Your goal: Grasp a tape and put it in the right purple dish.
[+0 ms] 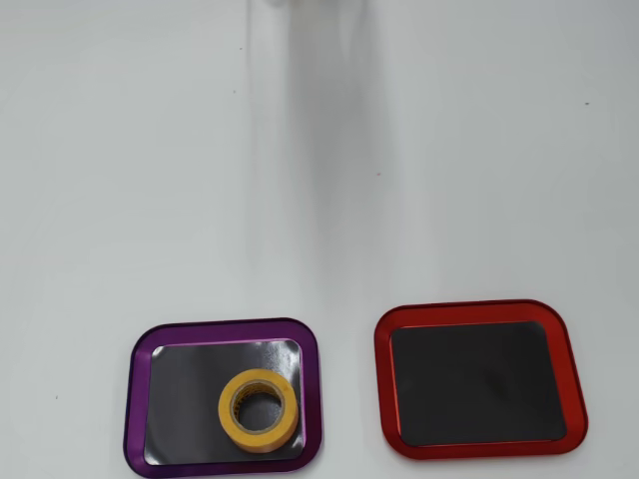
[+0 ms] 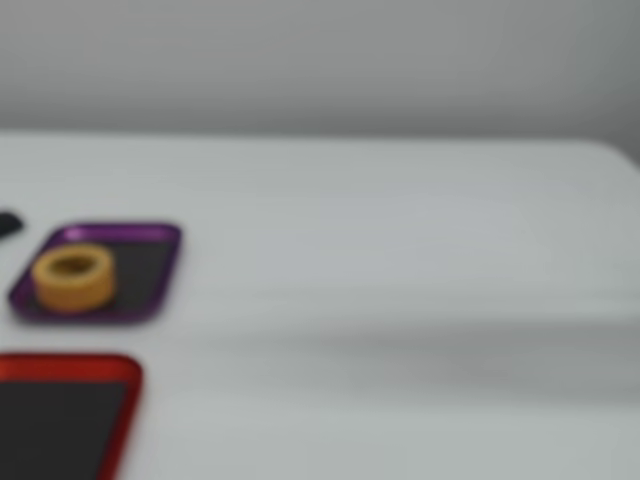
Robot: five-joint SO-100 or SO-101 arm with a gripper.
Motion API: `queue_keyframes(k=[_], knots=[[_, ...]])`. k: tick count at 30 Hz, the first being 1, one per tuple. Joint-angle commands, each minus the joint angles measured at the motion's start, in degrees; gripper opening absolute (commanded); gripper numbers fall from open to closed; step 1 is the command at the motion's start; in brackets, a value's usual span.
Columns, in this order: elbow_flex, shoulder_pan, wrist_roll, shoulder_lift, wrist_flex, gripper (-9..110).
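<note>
Open table [image 1: 449, 150] beyond both trays [image 1: 136, 399]

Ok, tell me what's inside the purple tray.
The yellow tape roll lies flat inside the purple tray, toward its right side in the overhead view. The floor directly under the roll is covered.

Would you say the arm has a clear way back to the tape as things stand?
Probably yes: the tape lies flat and uncovered in the purple tray, nothing above or beside it. The arm itself is out of both views, so its reach is unconfirmed.
</note>
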Motion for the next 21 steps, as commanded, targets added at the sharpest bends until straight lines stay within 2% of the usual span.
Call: queue_keyframes(k=[1, 14, 21], knots=[[11.2, -0.3, -0.2, 12.0, -0.3, 17], [67.7, -0.2, -1.0, 52.8, -16.2, 17], [89.0, -0.3, -0.7, 75.5, -20.7, 18]])
